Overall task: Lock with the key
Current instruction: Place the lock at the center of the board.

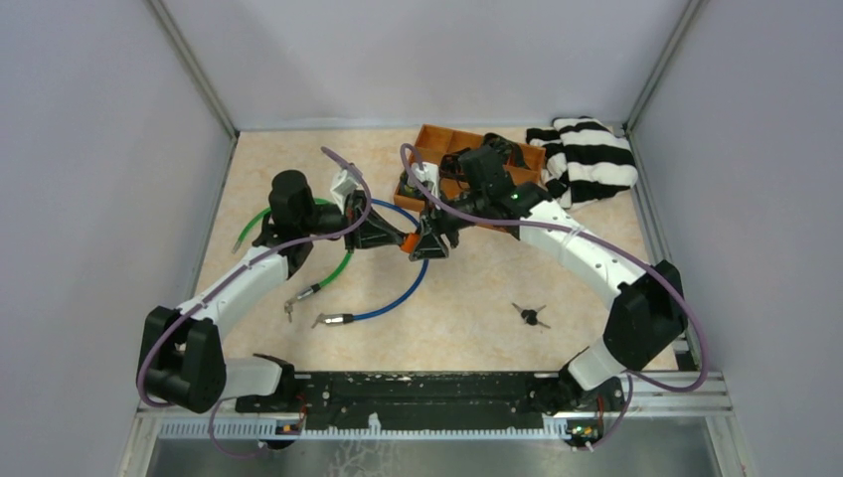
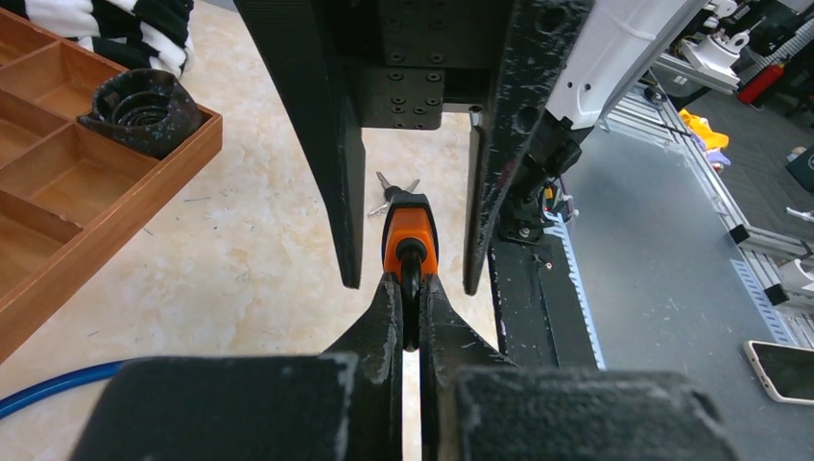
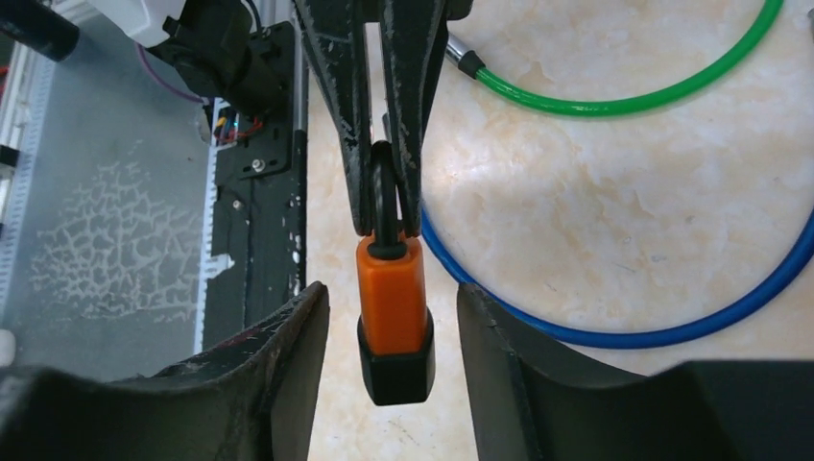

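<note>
Top external: arms reach inward. Left end effector clamps padlock shackle; right end effector apart around it, contact unclear.

I'm looking into a 3-sided booth: a back wall, a left wall and a right wall, all plain pale grey-lilac panels that meet at 2 aluminium corner posts. The table has a beige marbled top, scuffed in places, under soft, even light. An aluminium rail runs along its near edge, with a crackle-marked metal sheet just below. On the left wrist feed, a grey surface lies beyond the table edge, and a phone rests flat on it.
</note>
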Controlling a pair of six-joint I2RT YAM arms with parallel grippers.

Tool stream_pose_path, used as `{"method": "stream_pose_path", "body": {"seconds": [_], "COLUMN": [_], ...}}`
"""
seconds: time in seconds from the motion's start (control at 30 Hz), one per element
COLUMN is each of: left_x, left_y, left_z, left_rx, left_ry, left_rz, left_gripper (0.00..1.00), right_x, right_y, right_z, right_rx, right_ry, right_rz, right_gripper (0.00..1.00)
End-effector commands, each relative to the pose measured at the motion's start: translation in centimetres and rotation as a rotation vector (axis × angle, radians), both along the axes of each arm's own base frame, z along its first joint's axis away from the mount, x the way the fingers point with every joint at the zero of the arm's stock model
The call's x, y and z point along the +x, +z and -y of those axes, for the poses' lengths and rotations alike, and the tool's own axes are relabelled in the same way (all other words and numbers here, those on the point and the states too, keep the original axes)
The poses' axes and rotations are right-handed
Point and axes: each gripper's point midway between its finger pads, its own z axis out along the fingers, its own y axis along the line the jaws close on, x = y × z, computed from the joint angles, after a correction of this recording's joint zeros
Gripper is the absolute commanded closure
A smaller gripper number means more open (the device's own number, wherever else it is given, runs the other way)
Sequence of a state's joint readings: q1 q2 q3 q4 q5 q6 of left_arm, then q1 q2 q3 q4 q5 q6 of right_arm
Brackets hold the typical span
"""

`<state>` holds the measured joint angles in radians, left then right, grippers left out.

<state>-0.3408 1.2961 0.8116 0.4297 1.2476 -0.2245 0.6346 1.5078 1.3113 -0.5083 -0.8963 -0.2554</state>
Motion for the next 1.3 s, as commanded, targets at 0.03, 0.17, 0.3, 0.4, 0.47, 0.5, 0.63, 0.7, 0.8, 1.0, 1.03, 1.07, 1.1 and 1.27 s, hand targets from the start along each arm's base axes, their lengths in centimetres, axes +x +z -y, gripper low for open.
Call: {"method": "stream_pose_path", "body": {"seconds": [0.03,0.17,0.3,0.4,0.47,0.5,0.63,0.7,0.8,1.0,1.03,1.07,1.1,1.27], "left_x": [-0.2,-0.1,0.5,1.1,1.6,1.8,2.3,2.5,3.3,4.0,4.0,3.9,3.9,3.5], "left_y": [1.4,1.3,1.3,1.3,1.4,1.5,1.8,1.7,1.8,0.6,0.3,-0.1,-0.4,-1.8], "left_z": [0.3,0.2,0.3,0.1,0.0,-0.1,-0.3,-0.6,-1.0,-2.1,-2.4,-2.6,-2.9,-4.1], "left_rx": [-0.019,-0.017,-0.008,0.006,0.017,0.024,0.059,0.091,0.133,0.239,0.257,0.275,0.292,0.359], "left_ry": [-0.035,-0.03,0.004,0.044,0.067,0.08,0.109,0.125,0.169,0.225,0.23,0.234,0.241,0.273], "left_rz": [0.076,0.075,0.062,0.056,0.063,0.071,0.104,0.116,0.157,0.192,0.2,0.209,0.216,0.245], "left_gripper": [1.0,1.0,0.88,0.68,0.56,0.49,0.18,0.1,0.01,0.01,0.01,0.01,0.01,0.01], "right_x": [0.0,-0.1,0.3,1.4,2.2,2.5,4.3,5.2,5.1,2.5,2.4,2.5,2.5,2.6], "right_y": [3.1,2.8,2.0,1.3,0.9,0.3,-2.9,-5.0,-8.8,-15.6,-16.2,-16.8,-17.3,-19.6], "right_z": [-1.2,-1.2,-0.1,2.1,4.2,5.4,11.2,14.7,19.1,23.4,23.6,23.7,23.8,23.9], "right_rx": [0.089,0.09,0.046,0.022,0.009,-0.011,-0.148,-0.224,-0.353,-0.542,-0.551,-0.557,-0.558,-0.57], "right_ry": [0.053,0.061,0.046,-0.009,-0.058,-0.086,-0.216,-0.287,-0.352,-0.367,-0.37,-0.377,-0.381,-0.372], "right_rz": [0.055,0.047,0.083,0.083,0.076,0.074,0.085,0.071,-0.007,-0.211,-0.232,-0.249,-0.265,-0.358], "right_gripper": [0.59,0.8,1.0,1.0,1.0,1.0,1.0,1.0,1.0,1.0,1.0,1.0,1.0,1.0]}}
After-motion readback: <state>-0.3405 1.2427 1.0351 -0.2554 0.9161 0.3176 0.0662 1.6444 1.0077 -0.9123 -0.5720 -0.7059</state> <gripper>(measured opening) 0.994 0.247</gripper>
